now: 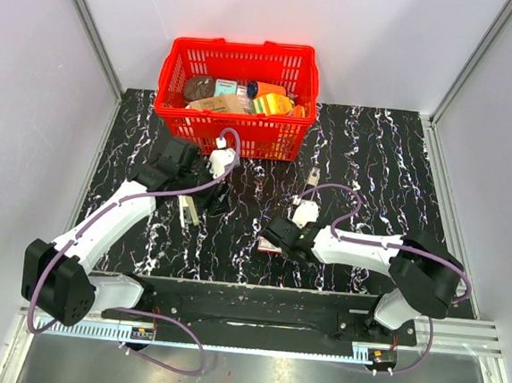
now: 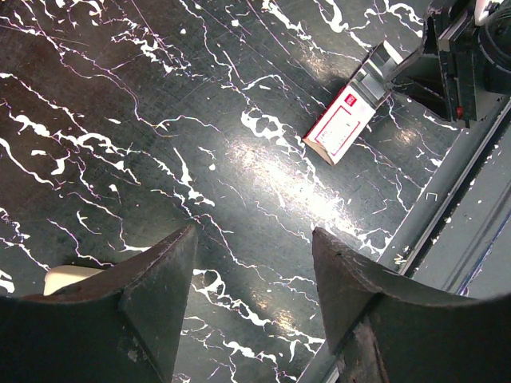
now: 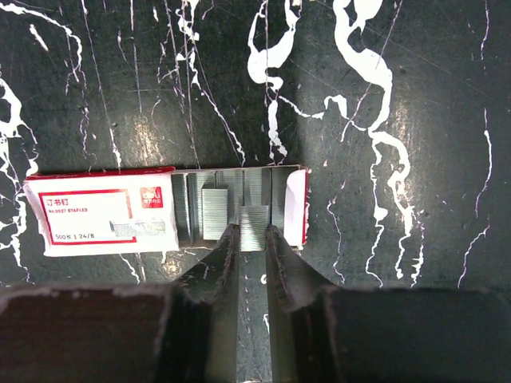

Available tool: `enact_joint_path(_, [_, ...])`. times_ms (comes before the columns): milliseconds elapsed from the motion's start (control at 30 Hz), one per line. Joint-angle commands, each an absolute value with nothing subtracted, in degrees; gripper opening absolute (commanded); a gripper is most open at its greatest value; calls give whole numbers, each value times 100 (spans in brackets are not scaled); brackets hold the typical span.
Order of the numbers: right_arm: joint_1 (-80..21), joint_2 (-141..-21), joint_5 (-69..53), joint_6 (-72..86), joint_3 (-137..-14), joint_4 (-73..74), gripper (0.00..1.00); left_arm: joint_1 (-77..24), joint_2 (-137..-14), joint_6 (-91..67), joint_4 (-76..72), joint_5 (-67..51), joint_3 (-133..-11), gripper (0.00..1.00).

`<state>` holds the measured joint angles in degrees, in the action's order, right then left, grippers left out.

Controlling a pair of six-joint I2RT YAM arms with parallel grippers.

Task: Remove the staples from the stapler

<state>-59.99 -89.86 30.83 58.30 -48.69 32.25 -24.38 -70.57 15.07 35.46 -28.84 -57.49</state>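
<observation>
The stapler [image 1: 186, 210], slim and pale, lies on the black marble table beside my left gripper [image 1: 212, 198]. In the left wrist view my left gripper [image 2: 254, 231] is open and empty above bare table. A pale edge [image 2: 68, 276] shows behind its left finger; I cannot tell what it is. My right gripper [image 3: 251, 229] is shut on a short strip of staples [image 3: 254, 217] over the open white-and-red staple box [image 3: 112, 212]. The top view shows that gripper [image 1: 276, 238] over the box [image 1: 268, 245].
A red basket [image 1: 235, 127] of assorted items stands at the back centre. A small pale object [image 1: 313, 175] lies on the table behind the right arm. The staple box also shows in the left wrist view [image 2: 343, 124]. A metal rail [image 1: 254, 312] runs along the near edge.
</observation>
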Motion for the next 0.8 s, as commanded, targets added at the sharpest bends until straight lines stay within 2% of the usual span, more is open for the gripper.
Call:
enact_joint_path(0, [-5959,-9035,3208,5862,-5071,3173,23,-2470,-6908,1556,3384,-2830,-5722,64])
enact_joint_path(33, [-5959,-9053,3199,5862,-5080,3182,27,-2470,-6908,1556,3384,-2821,-5722,64])
enact_joint_path(233, [-5950,-9009,3155,5818,-5133,3190,36,-2505,-6882,1564,3384,-2821,-5704,64])
enact_joint_path(433, [-5950,-8719,3164,5748,-5256,3287,36,-2557,-6882,1573,3384,-2812,-5704,64])
enact_joint_path(767, [-5775,-8138,3305,5713,-5081,3437,27,-2637,-6952,1556,3419,-2812,-5766,64])
